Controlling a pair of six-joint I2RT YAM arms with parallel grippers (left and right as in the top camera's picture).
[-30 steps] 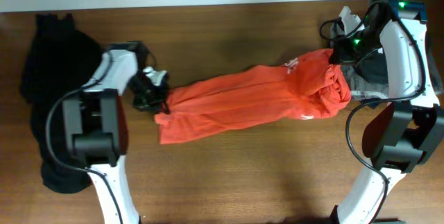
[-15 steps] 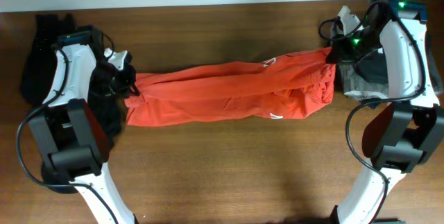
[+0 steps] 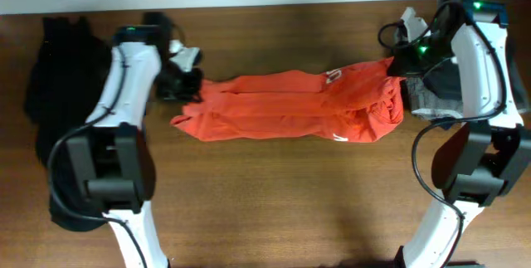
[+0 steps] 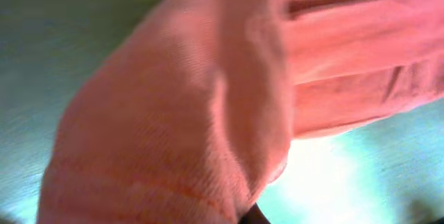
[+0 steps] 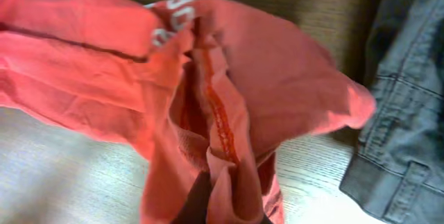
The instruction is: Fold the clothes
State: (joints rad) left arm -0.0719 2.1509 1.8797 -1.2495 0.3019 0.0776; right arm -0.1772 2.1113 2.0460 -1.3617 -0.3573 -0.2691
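Observation:
The clothes, an orange-red T-shirt, lie stretched in a long band across the middle of the table, small white print showing near the right end. My left gripper is shut on the shirt's left end, and in the left wrist view the cloth covers much of the frame, with the table and a dark fingertip showing. My right gripper is shut on the bunched right end. In the right wrist view a seamed fold of the shirt runs down between my fingers.
A black garment lies heaped at the table's left end behind my left arm. A grey folded garment sits at the right end, just beyond the shirt's bunched end. The back edge of the table runs close behind both grippers.
My left gripper pulled the shirt's left end out to the left, then swung back to the right. The shirt went from slanted to a straighter band. The right gripper stayed put.

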